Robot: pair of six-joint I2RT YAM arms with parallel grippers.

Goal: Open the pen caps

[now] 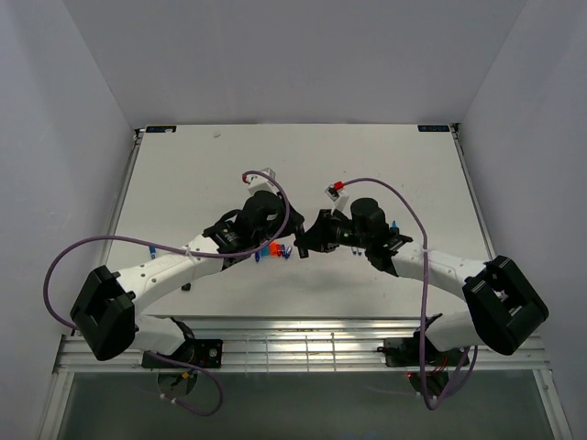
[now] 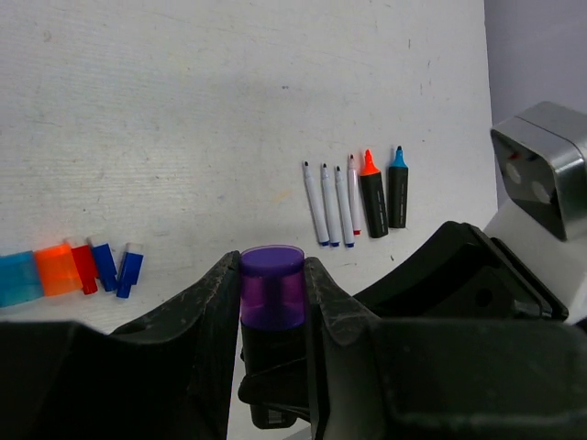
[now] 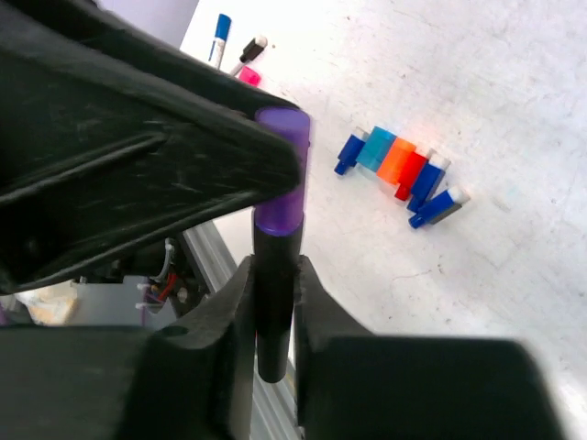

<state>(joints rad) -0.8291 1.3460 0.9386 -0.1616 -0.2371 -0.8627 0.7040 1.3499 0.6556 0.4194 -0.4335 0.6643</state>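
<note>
A purple highlighter is held between both grippers above the table. My left gripper is shut on its chunky purple cap. My right gripper is shut on the black body below the same purple cap. The cap sits on the body. In the top view the left gripper and the right gripper meet at the table's middle. Loose caps lie in a row: chunky blue, orange, slim red and slim blue ones.
Uncapped pens lie side by side: thin white barrels, an orange-tipped highlighter and a blue-tipped one. A blue-capped white pen and a magenta cap lie toward the table's left side.
</note>
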